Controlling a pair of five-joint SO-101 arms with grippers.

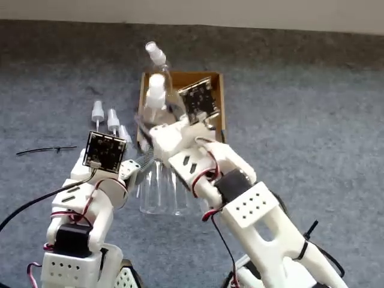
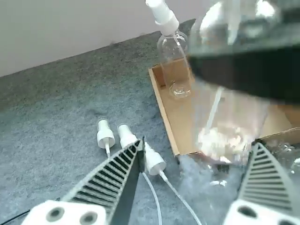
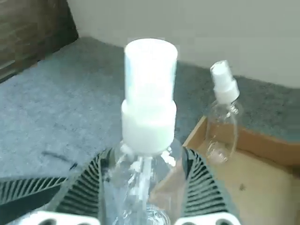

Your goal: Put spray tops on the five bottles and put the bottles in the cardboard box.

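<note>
Nearest are the two white arms, rising from the near edge of the grey carpet (image 1: 312, 114). On the right, the longer arm stretches far and leftward across the middle, so the right gripper (image 1: 158, 124) sits over the near left part of the cardboard box (image 1: 213, 81). Its fingers are clamped on the shoulders of a clear bottle (image 3: 147, 117) that stands upright between them, a white spray top seated on its neck. The left arm is folded shorter, and the left gripper (image 2: 198, 146) points far and rightward, low above the carpet just near of the box's left corner. Its fingers are spread wide with nothing gripped.

A second bottle (image 1: 157, 57) with a top stands in the far left corner of the box, apart from the held one. Three loose spray tops (image 1: 113, 119) lie on the carpet just left of the box, their thin tubes trailing toward the near side. Several clear bottles (image 1: 159, 189) lie together between the two arms, close under the left gripper.

Right of the box the carpet runs open to the edge. On the far left lies a thin black cable tie (image 1: 45, 150).
</note>
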